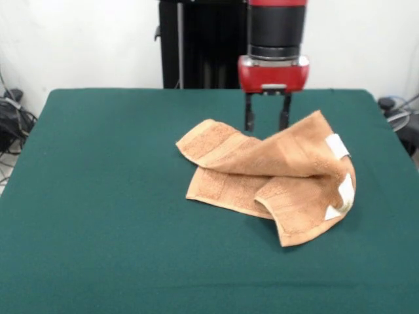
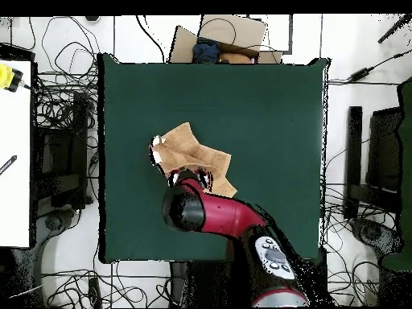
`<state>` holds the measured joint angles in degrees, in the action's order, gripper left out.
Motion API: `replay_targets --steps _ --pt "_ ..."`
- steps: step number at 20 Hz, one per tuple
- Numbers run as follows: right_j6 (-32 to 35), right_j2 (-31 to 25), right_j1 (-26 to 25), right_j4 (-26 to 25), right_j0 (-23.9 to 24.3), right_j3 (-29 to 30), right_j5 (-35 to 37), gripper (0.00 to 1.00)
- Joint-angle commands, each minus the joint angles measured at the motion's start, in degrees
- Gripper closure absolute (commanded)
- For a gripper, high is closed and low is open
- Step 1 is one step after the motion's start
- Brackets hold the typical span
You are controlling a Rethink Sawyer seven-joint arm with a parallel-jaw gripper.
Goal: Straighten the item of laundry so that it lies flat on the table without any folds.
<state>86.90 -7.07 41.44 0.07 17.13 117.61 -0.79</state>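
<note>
my pincer (image 1: 267, 122) spread, empty — above crumpled orange-tan terry towel (image 1: 275, 176); pinch top fold's edge, drag outward, low.

1. Front view: a low camera across the table (image 1: 98, 196) faces the arm (image 1: 276, 29) from fairly near, cropping the table's front edge
2. Overhead view: high up, looking straight down, whole table (image 2: 265, 105) plus surrounding floor
3. Both share the tabletop and arm (image 2: 229, 217)
</note>
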Motion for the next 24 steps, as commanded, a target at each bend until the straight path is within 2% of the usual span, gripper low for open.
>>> replay_targets --steps 1,9,15,17,19,22,24 --pt "11.3 -6.3 0.4 3.3 0.5 -0.7 6.6 0.0" --pt "14.7 -4.6 0.6 5.7 -2.6 1.0 4.0 0.0" --pt "13.7 -5.0 7.0 8.5 -2.4 2.0 11.2 0.0" --pt "12.8 -6.5 7.4 8.1 -0.7 2.5 10.4 0.0" --pt "11.8 -7.2 4.8 6.6 0.7 1.6 6.7 0.0" --pt "7.8 -10.0 -7.9 2.5 4.9 -5.4 0.1 0.0" --pt "5.7 -12.2 -13.0 0.4 7.4 -8.6 -1.3 0.0"
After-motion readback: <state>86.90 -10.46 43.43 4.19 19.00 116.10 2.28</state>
